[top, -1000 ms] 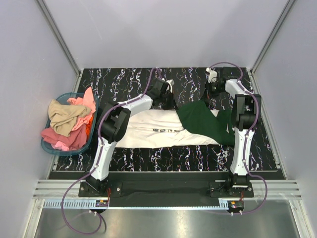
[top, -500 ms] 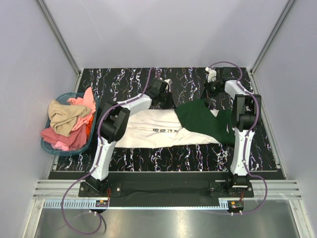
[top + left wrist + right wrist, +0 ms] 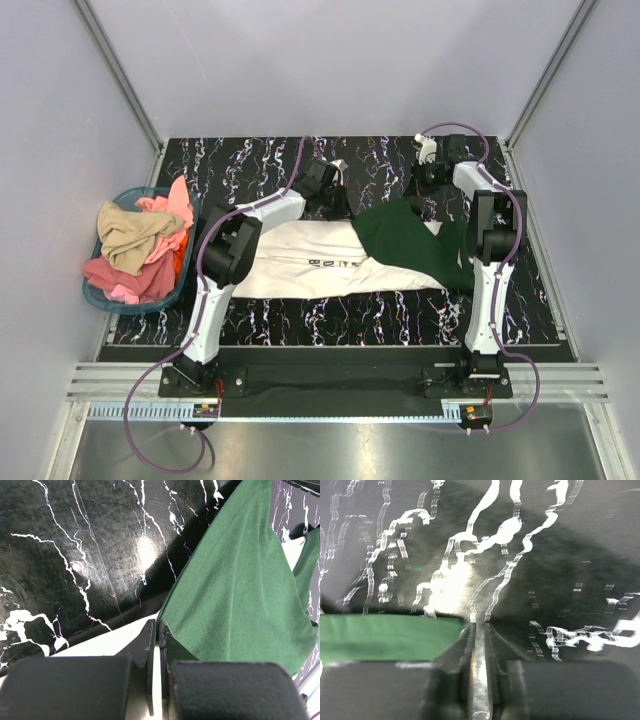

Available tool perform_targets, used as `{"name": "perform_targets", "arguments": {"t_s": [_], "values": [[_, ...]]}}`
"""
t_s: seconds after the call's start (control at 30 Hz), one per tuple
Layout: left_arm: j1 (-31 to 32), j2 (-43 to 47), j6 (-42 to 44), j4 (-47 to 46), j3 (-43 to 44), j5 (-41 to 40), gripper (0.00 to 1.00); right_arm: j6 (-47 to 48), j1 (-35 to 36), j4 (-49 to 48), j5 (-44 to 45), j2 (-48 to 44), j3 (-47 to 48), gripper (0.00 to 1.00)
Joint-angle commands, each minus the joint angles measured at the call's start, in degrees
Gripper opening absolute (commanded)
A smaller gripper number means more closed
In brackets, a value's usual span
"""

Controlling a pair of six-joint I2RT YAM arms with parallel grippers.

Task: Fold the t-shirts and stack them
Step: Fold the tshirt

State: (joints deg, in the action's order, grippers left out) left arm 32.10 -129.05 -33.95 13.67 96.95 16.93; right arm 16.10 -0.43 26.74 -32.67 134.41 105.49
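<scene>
Our left end effector (image 3: 157, 625) is clenched, maybe on the cream t-shirt (image 3: 290, 265) in the middle of the tabletop (image 3: 250, 160). The green t-shirt (image 3: 410, 245) lies partly on it, so pulling could bunch both. Right end effector (image 3: 478, 626): we cannot tell.

The tabletop (image 3: 250, 170) is a hard, glossy black slab veined in white like marble, polished enough to throw back the lamp glare. On it the dark green t-shirt (image 3: 410, 245) is a fine-knit, matt cloth with a stitched hem, and the cream-white t-shirt (image 3: 300, 262) is equally soft and dull. At the left, the teal basket (image 3: 125, 307) looks like smooth plastic, heaped with limp pink and beige cloth (image 3: 135, 240). Near me, the rails (image 3: 330, 380) are ribbed bare aluminium, beside a brushed metal sheet (image 3: 330, 450). The walls (image 3: 330, 70) are matt.
</scene>
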Motion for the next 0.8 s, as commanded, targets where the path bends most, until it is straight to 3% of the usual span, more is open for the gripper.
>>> {"name": "perform_targets", "arguments": {"t_s": [0.0,0.07,0.13,0.2,0.3,0.43,0.47,0.5,0.6,0.77], "values": [[-1.2,-0.1,1.0,2.1,1.4,0.4,0.00,-1.3,-0.7,-4.9,3.5,-3.5,0.3,0.21],[-1.2,-0.4,1.9,2.4,2.2,0.8,0.01,-4.7,-0.7,-4.9,5.6,-5.7,0.5,0.34],[-1.3,0.0,3.1,4.0,3.1,0.7,0.11,-11.7,-0.7,-3.3,12.2,-8.3,0.3,0.44],[-1.8,0.6,3.8,5.8,4.6,1.3,0.24,-18.8,-1.0,2.0,16.0,-13.0,-0.5,0.49],[-2.2,2.8,5.9,9.5,7.0,0.8,0.27,-29.9,-2.0,9.7,19.3,-19.7,-3.2,0.49],[-2.3,9.4,7.1,11.3,5.6,2.2,0.27,-36.9,-2.7,20.4,18.5,-31.5,-15.7,0.29],[-2.2,10.7,7.1,11.3,3.5,2.7,0.27,-37.6,-2.8,21.3,19.2,-33.7,-18.3,0.16],[-1.5,11.7,7.1,11.1,2.5,3.1,0.27,-38.5,-2.8,21.9,20.3,-35.7,-20.8,0.11],[1.6,14.9,7.1,9.5,-2.1,5.3,0.27,-39.2,-3.2,23.4,19.9,-41.2,-29.8,0.02],[8.1,16.9,5.0,5.2,-8.2,8.8,0.26,-39.2,-3.4,22.9,21.0,-45.2,-42.1,0.01]]}}
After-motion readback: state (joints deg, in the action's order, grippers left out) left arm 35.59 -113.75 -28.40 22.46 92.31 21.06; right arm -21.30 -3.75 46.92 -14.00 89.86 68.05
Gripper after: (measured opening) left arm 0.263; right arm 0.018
